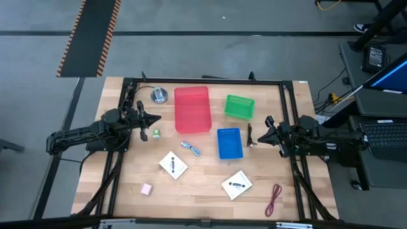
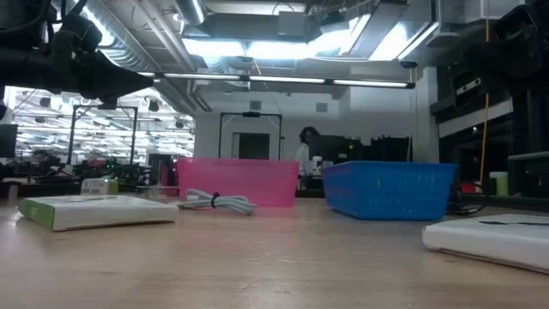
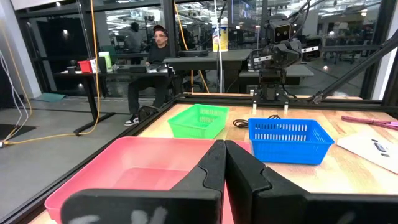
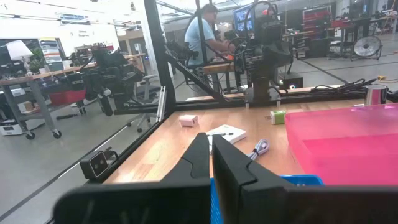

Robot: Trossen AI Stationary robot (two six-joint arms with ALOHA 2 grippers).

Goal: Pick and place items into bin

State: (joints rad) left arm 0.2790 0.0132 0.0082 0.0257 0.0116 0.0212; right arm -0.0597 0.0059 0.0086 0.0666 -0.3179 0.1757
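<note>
Wrist views: left claw point(image 3: 225, 163) fingers together, empty, facing pink bin point(image 3: 134, 171); right claw point(image 4: 211, 160) together, empty, facing blue bin point(image 1: 229, 143).

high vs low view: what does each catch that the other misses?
Only the high view shows the green bin, pink cube, dark red cord, and metal disc.

Only the low view shows the room behind and a person.

Both show the pink bin, blue bin, silvery-blue piece and two white cards.
</note>
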